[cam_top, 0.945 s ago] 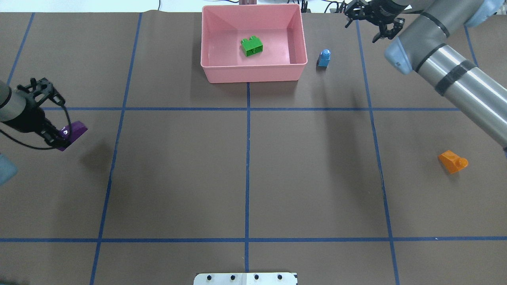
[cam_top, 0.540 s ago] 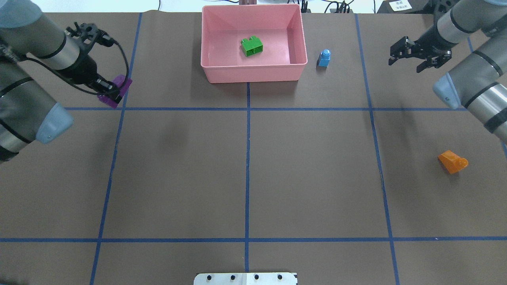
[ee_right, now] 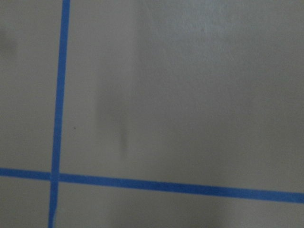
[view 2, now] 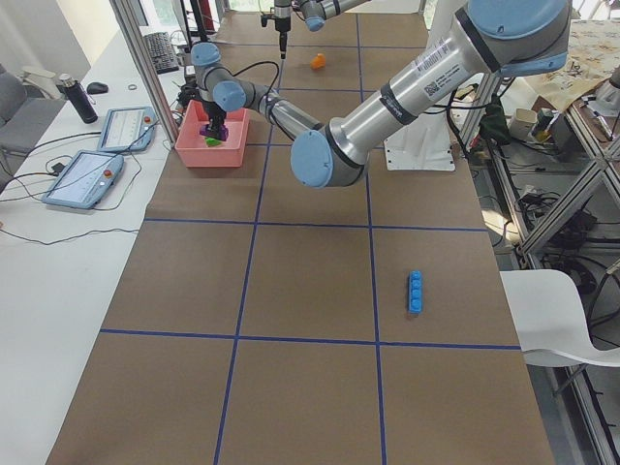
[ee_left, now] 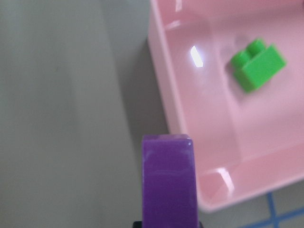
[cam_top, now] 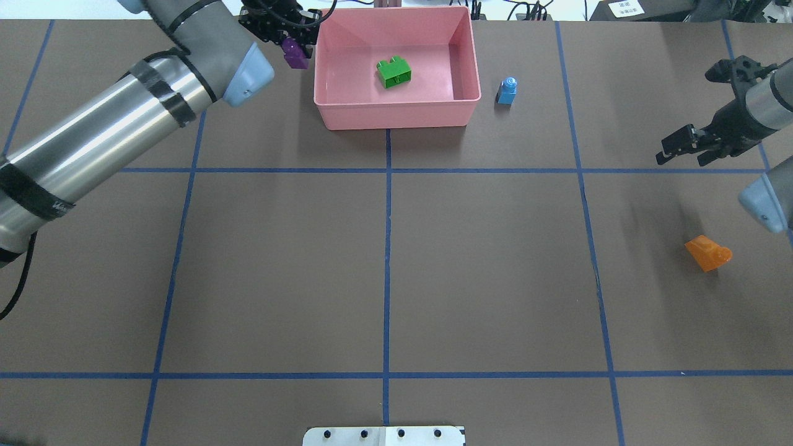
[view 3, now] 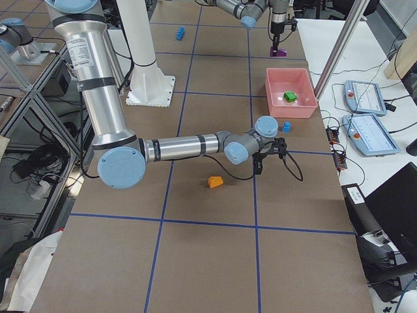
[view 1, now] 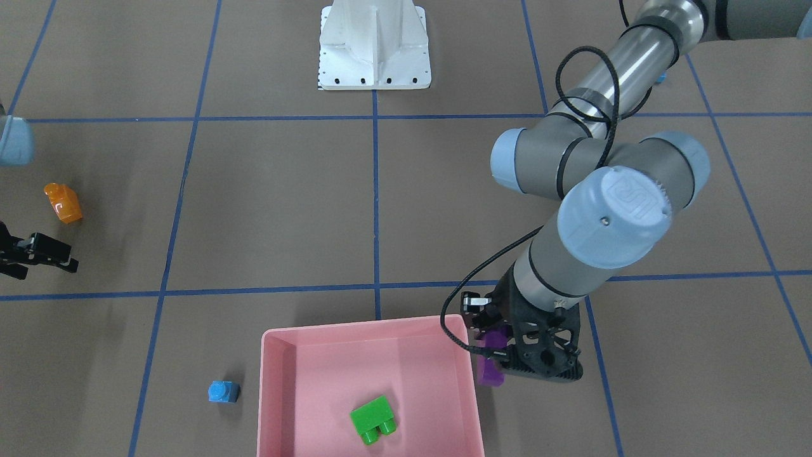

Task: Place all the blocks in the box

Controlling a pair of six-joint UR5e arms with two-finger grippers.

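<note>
Step in hand: carrying the purple block (cam_top: 296, 56) to the box (cam_top: 396, 115). The left gripper (cam_top: 290, 44) is clamped on the purple block and hangs just outside the box's side wall, not yet over the interior. The green block (cam_top: 394, 71) lies inside, beyond that wall.

Next move, by judgement: cross the wall, then release.

The right gripper (cam_top: 689, 148) is spread and empty, with the orange block (cam_top: 708, 253) near it on the table. The tiny blue block (cam_top: 507, 91) and the long blue block (view 2: 415, 291) lie outside the box.
</note>
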